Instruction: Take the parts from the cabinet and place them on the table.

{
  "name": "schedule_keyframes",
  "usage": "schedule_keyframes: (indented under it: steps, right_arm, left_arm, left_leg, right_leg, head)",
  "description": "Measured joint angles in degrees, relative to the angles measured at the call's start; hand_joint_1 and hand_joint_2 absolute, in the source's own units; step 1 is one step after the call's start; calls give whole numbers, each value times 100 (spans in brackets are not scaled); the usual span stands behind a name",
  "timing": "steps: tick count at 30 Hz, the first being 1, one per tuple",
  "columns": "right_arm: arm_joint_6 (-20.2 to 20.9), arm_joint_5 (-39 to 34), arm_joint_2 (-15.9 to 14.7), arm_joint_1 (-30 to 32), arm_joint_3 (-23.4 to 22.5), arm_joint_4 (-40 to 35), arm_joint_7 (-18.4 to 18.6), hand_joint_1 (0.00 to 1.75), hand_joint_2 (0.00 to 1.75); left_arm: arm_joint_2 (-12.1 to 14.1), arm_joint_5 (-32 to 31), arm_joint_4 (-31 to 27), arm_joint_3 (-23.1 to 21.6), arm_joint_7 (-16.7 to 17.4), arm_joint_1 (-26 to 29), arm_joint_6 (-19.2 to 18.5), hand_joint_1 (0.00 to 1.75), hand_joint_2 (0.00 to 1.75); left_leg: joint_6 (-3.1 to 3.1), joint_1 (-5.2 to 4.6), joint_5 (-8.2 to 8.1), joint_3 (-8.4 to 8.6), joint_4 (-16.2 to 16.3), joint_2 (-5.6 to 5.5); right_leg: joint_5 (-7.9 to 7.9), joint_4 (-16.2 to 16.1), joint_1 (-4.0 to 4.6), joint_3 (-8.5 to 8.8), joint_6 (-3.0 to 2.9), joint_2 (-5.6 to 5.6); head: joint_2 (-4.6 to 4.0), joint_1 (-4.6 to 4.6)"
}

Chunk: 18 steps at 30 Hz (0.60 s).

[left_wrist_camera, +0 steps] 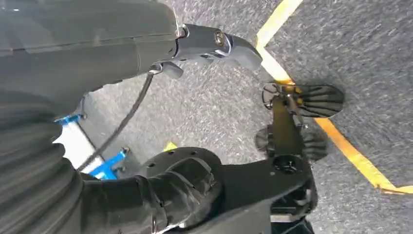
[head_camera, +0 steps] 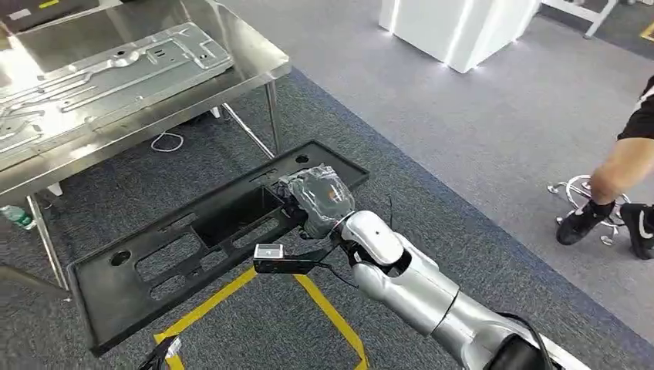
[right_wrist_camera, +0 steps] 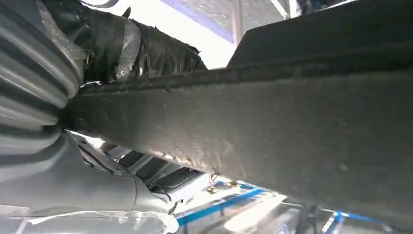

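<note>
- One black panel (head_camera: 208, 247), long and flat with cut-out holes, is gripped by the right hand (head_camera: 316, 202) near one end and held above the grey carpet (head_camera: 478, 139).
- From that hand, the panel runs out to the robot's left and slightly back toward its body; its far end hangs past the yellow tape (head_camera: 332, 312) on the floor.
- In the right wrist view, the panel's edge (right_wrist_camera: 272, 131) crosses the frame right against the hand (right_wrist_camera: 44, 97), with dark wrapped fingers (right_wrist_camera: 141, 48) folded over one face.
- The right hand is covered in a clear wrap with dark material beneath.
- Ahead of the right hand and to its left stands the steel worktop (head_camera: 254, 65), carrying a pressed metal sheet (head_camera: 100, 73); the panel is apart from it, lower and nearer the robot.
- In the left wrist view, the left hand (left_wrist_camera: 195, 175) hangs over the carpet near the tape (left_wrist_camera: 341, 141); its fingers are spread open.
- Well off to the right of the right hand, a person's bare leg and dark shoes (head_camera: 609, 220) show at the frame edge, next to a chair base (head_camera: 574, 189).
- Beyond the worktop stands a white block (head_camera: 455, 27).
</note>
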Motion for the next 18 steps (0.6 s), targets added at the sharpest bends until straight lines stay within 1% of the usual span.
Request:
schedule_keyframes:
  steps: [1, 2, 3, 4, 5, 6, 7, 8, 9, 10, 11, 12, 13, 14, 15, 16, 17, 18]
  right_arm:
    - [-4, 22, -55, -28, 0, 9, 9, 175, 175]
    - [-15, 41, -96, -47, 0, 9, 22, 175, 175]
    - [-22, 61, -142, -54, 2, 18, 41, 175, 175]
    - [-24, 85, -166, -66, 4, 17, 52, 175, 175]
    - [-24, 96, -188, -87, 4, 13, 59, 175, 175]
    - [-28, 96, -192, -104, 4, 13, 59, 175, 175]
    - [-37, 96, -194, -114, 4, 9, 66, 175, 175]
    - [-50, 98, -212, -137, 4, 11, 52, 175, 175]
    - [-57, 98, -229, -142, 4, 13, 52, 175, 175]
    - [-57, 98, -245, -137, 4, 15, 55, 175, 175]
    - [-57, 103, -260, -134, 15, 20, 55, 175, 175]
    - [-59, 114, -269, -133, 22, 20, 70, 175, 175]
    - [-63, 114, -277, -140, 24, 20, 90, 175, 175]
    - [-66, 114, -284, -155, 22, 20, 107, 175, 175]
    - [-68, 114, -295, -179, 22, 18, 127, 175, 175]
    - [-72, 114, -312, -210, 15, 17, 142, 175, 175]
    - [-81, 114, -341, -253, 7, 17, 162, 175, 175]
    - [-85, 109, -350, -285, -4, 15, 166, 175, 175]
  left_arm:
    - [-11, -9, 0, 0, -18, 5, -35, 0, 175]
    - [2, -11, 0, 0, -26, -14, -72, 0, 175]
    - [24, -17, 0, 0, -39, 2, -94, 0, 175]
    - [28, -28, 0, 0, -39, 40, -118, 0, 175]
    - [33, -28, 0, 0, -44, 77, -122, 0, 175]
    - [48, -28, 2, 0, -44, 109, -127, 0, 175]
    - [52, -28, 2, 0, -44, 113, -137, 0, 175]
    - [59, -28, 2, 0, -52, 82, -144, 0, 175]
    - [59, -28, 2, 0, -55, 50, -142, 0, 175]
    - [59, -28, 2, 0, -55, 41, -144, 0, 175]
    - [59, -28, 2, 0, -57, 47, -144, 0, 175]
    - [59, -28, 2, 0, -57, 50, -142, 0, 175]
    - [70, -39, 2, 0, -55, 64, -125, 0, 175]
    - [90, -41, 2, 0, -55, 70, -116, 0, 175]
    - [109, -41, 2, 0, -50, 71, -103, 0, 175]
    - [111, -41, 2, 0, -30, 58, -103, 0, 175]
    - [137, -39, 2, 0, -9, 54, -115, 0, 175]
    - [144, -39, 2, 0, 16, 61, -138, 0, 175]
  left_leg:
    - [-23, 23, 5, -41, 4, -48]
    - [-63, 25, 20, -97, 46, -116]
    - [-111, 73, 44, -123, 1, -196]
    - [-170, 104, 55, -119, -40, -285]
    - [-217, 93, 81, -122, -56, -363]
    - [-213, 91, 65, -137, -15, -215]
    - [-243, 46, -40, -192, 142, 210]
    - [-281, 49, -253, -362, 515, 448]
    - [-307, 61, -448, -577, 951, 541]
    - [-331, 70, -615, -806, 1397, 578]
    - [-355, 83, -672, -963, 1685, 586]
    - [-368, 93, -601, -956, 1658, 589]
    - [-377, 101, -387, -779, 1320, 609]
    - [-373, 102, -162, -501, 839, 666]
    - [-366, 96, 46, -170, 276, 827]
    - [-323, 38, -34, -51, 17, 1073]
    - [-247, 31, 11, -25, -11, 1016]
    - [-197, 22, 6, -46, 12, 925]
  right_leg:
    - [-69, -138, -40, 63, -38, 372]
    - [-43, -286, -43, 63, -30, 435]
    - [-47, -266, 7, 64, -15, 320]
    - [-57, -279, 35, 77, -43, 277]
    - [-26, -337, 27, 139, -71, 197]
    - [20, -422, -47, 190, -88, 109]
    - [31, -463, -32, 244, -127, 34]
    - [29, -468, -15, 277, -138, -69]
    - [9, -463, -4, 294, -150, -172]
    - [-14, -454, -1, 300, -150, -283]
    - [-33, -442, -1, 300, -145, -386]
    - [-46, -433, -3, 302, -137, -456]
    - [-71, -417, -5, 309, -119, -549]
    - [-99, -403, -8, 326, -99, -623]
    - [-133, -385, -9, 352, -71, -695]
    - [-162, -378, 26, 361, -31, -749]
    - [-186, -365, 60, 360, 3, -793]
    - [-189, -382, 65, 381, 27, -833]
  head:
    - [0, -7]
    - [2, -2]
    - [0, 9]
    - [2, 13]
    - [0, 9]
    - [0, 4]
    - [0, -13]
    - [0, -2]
    - [0, -7]
    - [0, -2]
    - [0, -9]
    - [0, -7]
    - [0, -7]
    - [0, -7]
    - [0, -7]
    - [0, -7]
    - [0, 13]
    - [0, 9]
